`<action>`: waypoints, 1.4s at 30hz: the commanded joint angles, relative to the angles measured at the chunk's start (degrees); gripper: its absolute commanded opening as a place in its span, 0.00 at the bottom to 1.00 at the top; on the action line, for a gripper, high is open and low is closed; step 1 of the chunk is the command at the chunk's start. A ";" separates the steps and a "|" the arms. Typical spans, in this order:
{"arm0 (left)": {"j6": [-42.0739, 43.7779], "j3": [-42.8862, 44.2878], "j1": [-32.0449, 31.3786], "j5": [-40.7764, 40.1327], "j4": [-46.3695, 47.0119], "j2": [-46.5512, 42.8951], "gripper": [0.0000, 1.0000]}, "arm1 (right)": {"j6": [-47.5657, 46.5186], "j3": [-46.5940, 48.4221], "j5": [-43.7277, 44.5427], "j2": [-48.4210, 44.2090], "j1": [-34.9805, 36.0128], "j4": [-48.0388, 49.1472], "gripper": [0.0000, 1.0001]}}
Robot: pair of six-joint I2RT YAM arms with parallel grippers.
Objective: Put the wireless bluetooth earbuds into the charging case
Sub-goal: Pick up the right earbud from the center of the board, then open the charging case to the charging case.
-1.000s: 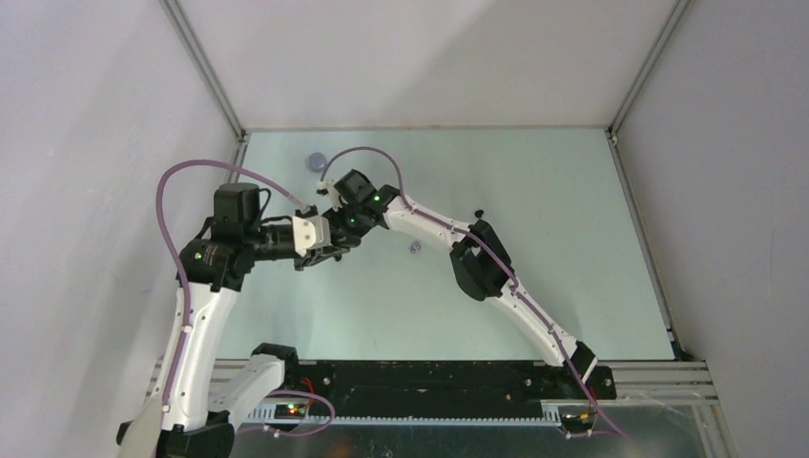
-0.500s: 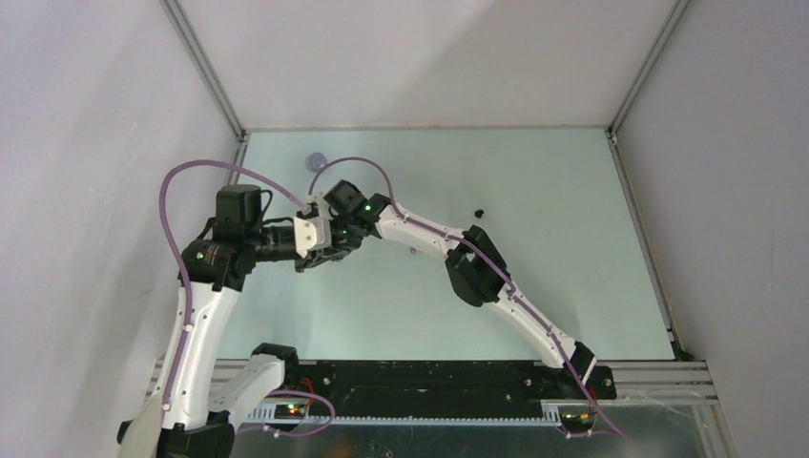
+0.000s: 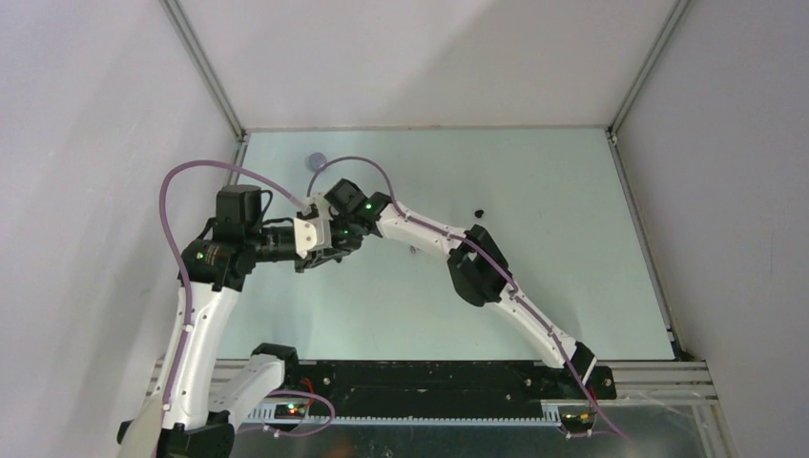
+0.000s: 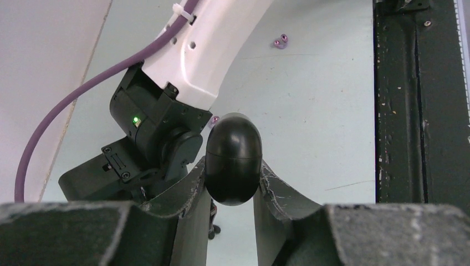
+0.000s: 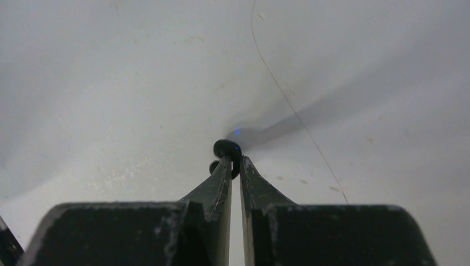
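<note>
In the left wrist view my left gripper (image 4: pixel 233 174) is shut on a glossy black egg-shaped charging case (image 4: pixel 234 158), held above the table with its lid seam closed. Just beside it, my right gripper (image 5: pixel 235 162) points down at the table. Its fingertips are pinched on a tiny black earbud (image 5: pixel 226 149) showing a blue light. In the top view both grippers meet at the table's left-middle, left gripper (image 3: pixel 329 250) and right gripper (image 3: pixel 336 240). A second black earbud (image 3: pixel 480 211) lies further right. A lilac earbud (image 4: pixel 281 41) lies under the right arm.
A small lilac round thing (image 3: pixel 316 161) sits near the back left corner. The right arm (image 3: pixel 477 267) stretches diagonally across the table's middle. Another small lilac bit (image 4: pixel 215 118) peeks out behind the case. The black base rail (image 4: pixel 415 111) runs along the near edge.
My right gripper has moved only a little beside the left gripper, and its jaws have closed onto the black earbud. The left arm has held still with the case.
</note>
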 commanded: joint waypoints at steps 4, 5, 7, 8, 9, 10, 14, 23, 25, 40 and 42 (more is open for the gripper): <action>1.46 0.06 0.56 2.88 0.52 -0.34 0.00 | -5.89 -11.53 -1.98 -14.83 -5.29 -0.10 0.09; 1.42 0.00 0.56 2.98 0.62 -0.26 0.00 | -5.93 -12.52 -3.79 -16.80 -5.80 0.61 0.09; 1.29 -0.15 0.56 3.21 0.82 -0.10 0.00 | -5.59 -14.14 -6.15 -18.88 -7.07 0.59 0.07; 1.14 -0.28 0.56 3.28 1.01 -0.11 0.00 | -5.33 -14.31 -6.87 -19.35 -7.98 0.35 0.07; 1.04 -0.35 0.56 3.35 1.13 0.00 0.00 | -5.21 -14.35 -7.95 -20.39 -8.84 -0.33 0.06; 0.86 -0.51 0.52 3.41 1.48 0.03 0.00 | -5.14 -14.71 -8.30 -21.59 -9.25 -0.86 0.06; -0.52 -1.64 0.53 4.57 3.62 0.64 0.00 | -7.20 -17.88 -6.62 -26.51 -12.56 -1.18 0.06; -16.62 -7.28 0.43 7.43 22.32 3.06 0.00 | -10.70 -37.13 -6.43 -44.03 -22.48 4.78 0.06; -25.37 -9.89 0.36 7.98 31.48 3.89 0.00 | -11.84 -42.26 -5.21 -49.30 -23.24 6.95 0.06; -102.19 -23.47 -2.32 6.28 122.05 17.22 0.00 | -15.78 -54.21 3.93 -77.96 -19.89 13.20 0.07; -115.31 -22.74 -2.43 8.57 138.62 19.62 0.00 | -16.20 -52.89 5.02 -78.02 -18.47 11.95 0.08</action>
